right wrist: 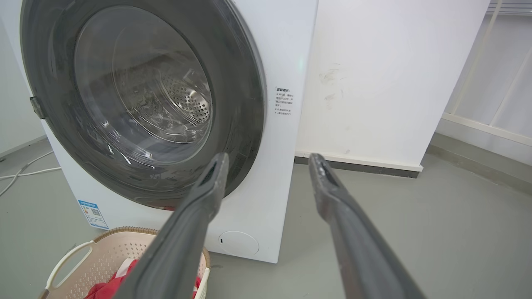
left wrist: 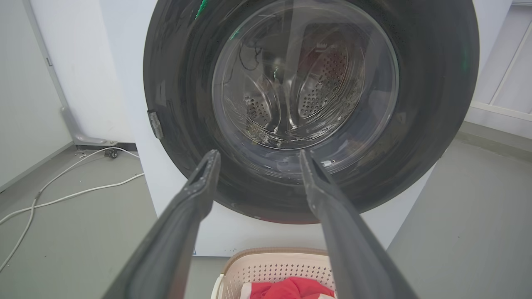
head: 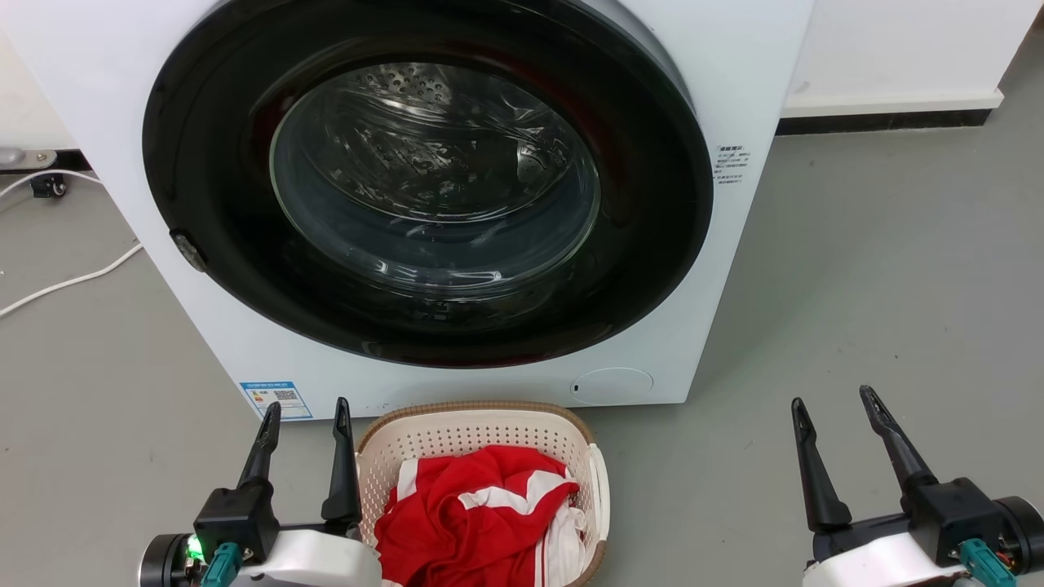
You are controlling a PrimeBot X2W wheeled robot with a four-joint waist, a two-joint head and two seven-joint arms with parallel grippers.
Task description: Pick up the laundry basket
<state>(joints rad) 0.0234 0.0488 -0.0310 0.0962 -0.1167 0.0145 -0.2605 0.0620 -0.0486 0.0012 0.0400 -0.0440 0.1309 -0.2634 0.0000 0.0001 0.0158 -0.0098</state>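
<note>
The laundry basket [head: 481, 436] is cream plastic with perforated walls and a brown woven-look rim. It stands on the grey floor just in front of the washing machine, at the bottom centre of the head view, with red and white clothes [head: 473, 514] inside. My left gripper [head: 306, 412] is open, its right finger close beside the basket's left wall. My right gripper [head: 832, 399] is open and empty, well off to the basket's right. The left wrist view has the basket [left wrist: 270, 268] low between the fingers. In the right wrist view the basket [right wrist: 95, 257] sits lower left.
A white front-loading washing machine [head: 726, 98] with a shut dark round door [head: 424, 187] rises directly behind the basket. White cables [head: 69, 281] trail over the floor at the left. A white wall with a dark skirting [head: 885, 122] stands at the back right, with open grey floor [head: 897, 269] before it.
</note>
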